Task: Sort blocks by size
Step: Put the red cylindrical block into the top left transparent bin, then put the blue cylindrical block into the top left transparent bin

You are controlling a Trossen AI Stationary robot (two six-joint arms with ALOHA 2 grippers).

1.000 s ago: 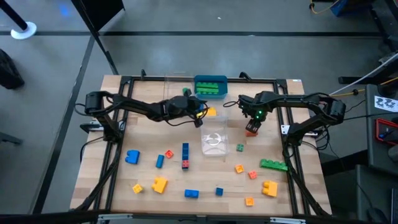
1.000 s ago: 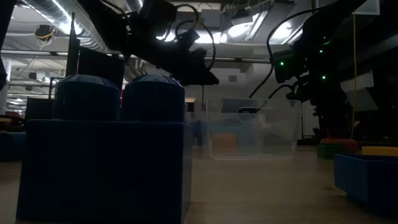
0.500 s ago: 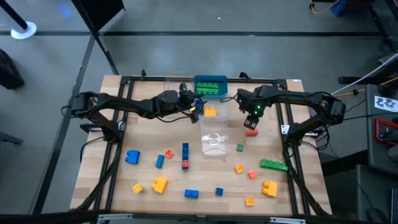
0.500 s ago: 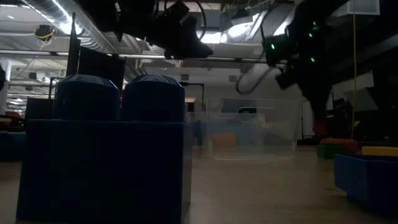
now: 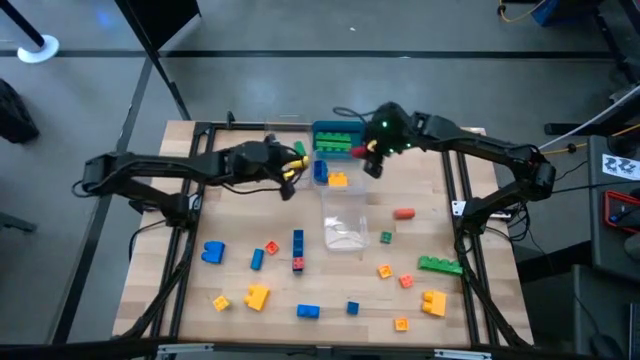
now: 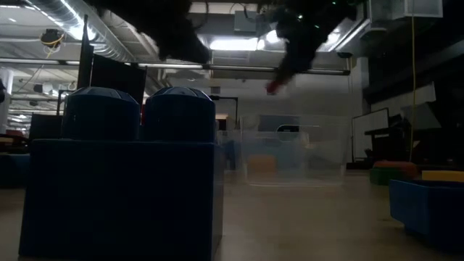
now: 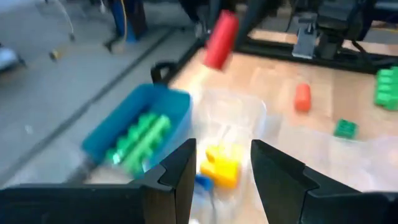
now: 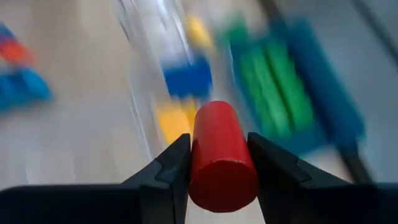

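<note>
A red cylindrical plastic block (image 8: 222,155) sits clamped between the right gripper (image 5: 366,152)'s two dark fingers, lifted clear of the wooden table (image 5: 240,220). Just beneath and beside that claw lie the teal-blue tray (image 5: 340,128) holding long green bricks (image 5: 337,142) and a clear plastic tub (image 5: 331,176) containing a yellow brick (image 5: 338,180) and a blue brick (image 5: 321,171). The left gripper (image 5: 291,170) hovers on the tub's other side, fingers parted and holding nothing. Nearer the table's front, well apart from both claws, are a second clear tub (image 5: 345,234) and scattered blocks: an orange cylinder (image 5: 404,213), a long green bar (image 5: 440,265), blue, yellow and orange pieces.
</note>
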